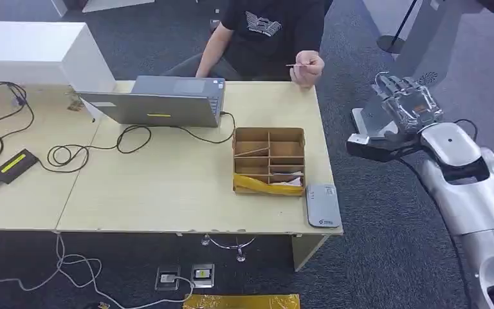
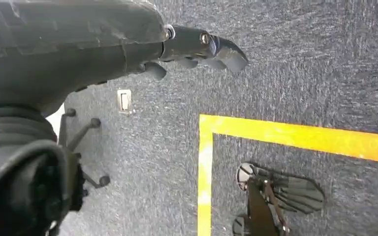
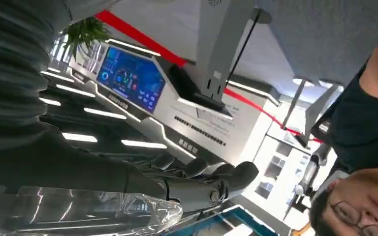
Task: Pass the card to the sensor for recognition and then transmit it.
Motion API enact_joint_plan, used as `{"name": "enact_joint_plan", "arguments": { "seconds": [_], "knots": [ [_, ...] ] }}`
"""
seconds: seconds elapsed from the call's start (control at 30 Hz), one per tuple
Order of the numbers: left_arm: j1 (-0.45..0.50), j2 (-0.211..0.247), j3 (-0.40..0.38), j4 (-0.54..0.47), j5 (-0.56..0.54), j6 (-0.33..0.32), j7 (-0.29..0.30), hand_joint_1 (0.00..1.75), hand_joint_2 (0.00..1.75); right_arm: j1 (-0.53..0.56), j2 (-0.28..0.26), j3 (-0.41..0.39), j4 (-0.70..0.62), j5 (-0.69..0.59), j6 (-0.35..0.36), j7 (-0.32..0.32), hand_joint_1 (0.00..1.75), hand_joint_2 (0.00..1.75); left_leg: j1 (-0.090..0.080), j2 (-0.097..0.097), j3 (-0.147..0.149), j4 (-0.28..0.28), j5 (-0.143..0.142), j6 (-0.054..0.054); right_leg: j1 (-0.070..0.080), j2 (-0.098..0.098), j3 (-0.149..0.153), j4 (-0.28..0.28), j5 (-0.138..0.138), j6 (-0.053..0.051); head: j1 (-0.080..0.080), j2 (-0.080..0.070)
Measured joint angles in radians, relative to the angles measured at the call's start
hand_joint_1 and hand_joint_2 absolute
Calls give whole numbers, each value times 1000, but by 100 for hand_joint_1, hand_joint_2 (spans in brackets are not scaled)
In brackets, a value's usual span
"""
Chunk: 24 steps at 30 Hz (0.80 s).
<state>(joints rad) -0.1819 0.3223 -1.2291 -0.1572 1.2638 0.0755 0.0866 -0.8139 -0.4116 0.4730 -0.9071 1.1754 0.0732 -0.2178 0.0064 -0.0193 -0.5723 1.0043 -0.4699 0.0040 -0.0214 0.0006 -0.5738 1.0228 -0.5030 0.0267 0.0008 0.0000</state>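
The card was pinched in a person's hand beyond the bench. The robot's right hand waited empty, fingers apart; a misaligned handover might drop it short of the sensor.

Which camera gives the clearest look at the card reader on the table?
The head view: the grey card reader lies flat at the table's near right corner, beside the cardboard organizer. The left wrist view looks down at carpet, and the right wrist view looks across the room.
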Motion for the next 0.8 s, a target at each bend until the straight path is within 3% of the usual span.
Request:
{"name": "enact_joint_plan", "arguments": {
  "seconds": [0.33,0.63,0.8],
  "knots": [
    [0,3,-21,0,-8,-1,0,0,0,6,20,45,-91,-69,78,47,0,175,0,1,1,0,0,0,0,1,0,0,0,0,0,0],
    [0,3,-34,0,-22,-5,-12,0,0,19,23,9,-135,-374,195,121,0,175,0,1,1,0,0,0,0,1,0,0,0,0,0,0],
    [0,3,-48,0,-31,-8,-19,0,0,28,20,-8,-155,-437,209,142,0,175,0,1,1,0,0,0,0,1,0,0,0,0,0,0]
  ]
}}
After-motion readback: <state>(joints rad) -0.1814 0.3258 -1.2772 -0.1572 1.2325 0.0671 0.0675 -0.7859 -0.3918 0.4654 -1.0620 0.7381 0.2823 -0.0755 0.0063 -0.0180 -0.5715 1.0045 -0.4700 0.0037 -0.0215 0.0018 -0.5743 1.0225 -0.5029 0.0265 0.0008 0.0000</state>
